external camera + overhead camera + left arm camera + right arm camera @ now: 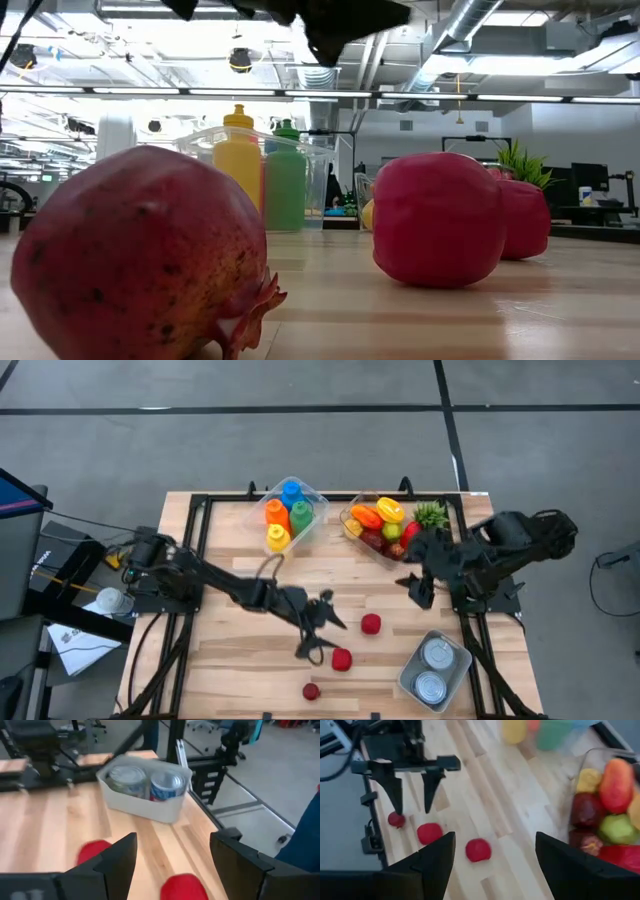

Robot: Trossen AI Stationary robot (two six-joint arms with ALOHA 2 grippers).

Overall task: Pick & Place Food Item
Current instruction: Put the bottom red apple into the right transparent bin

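High view: wooden table [230,650], left gripper [318,632] reaches out over the middle, fingers spread, nothing in them, tips just beside a red apple [342,659] near the front edge. A second red apple [371,624] lies a bit further back and to the right, a small pomegranate [311,691] sits closest to the front edge. Right gripper [417,590] hovers just in front of the clear fruit bin [352,526] at the back right, fingers parted and empty. Bin of coloured bottles [288,512] at back centre, bin with two cans [433,670] at front right. Low view: pomegranate [140,255] fills the near left, one red apple [438,219] at centre right with the other [524,218] partly behind it, yellow and green bottles [262,170] behind, dark arm parts along the top, which arm cannot tell. Left wrist view: own two fingers [120,862] apart, grasping nothing, red apple [184,887] between them close below, other apple [92,851] beside one finger, can bin [146,788] ahead near the table edge. Right wrist view: own fingers [437,857] wide, empty; the left gripper [411,790] shows farther off, released, over the three red items, pomegranate [396,820], apple [430,833], apple [478,850]; fruit bin [605,815] to one side holds mixed fruit.
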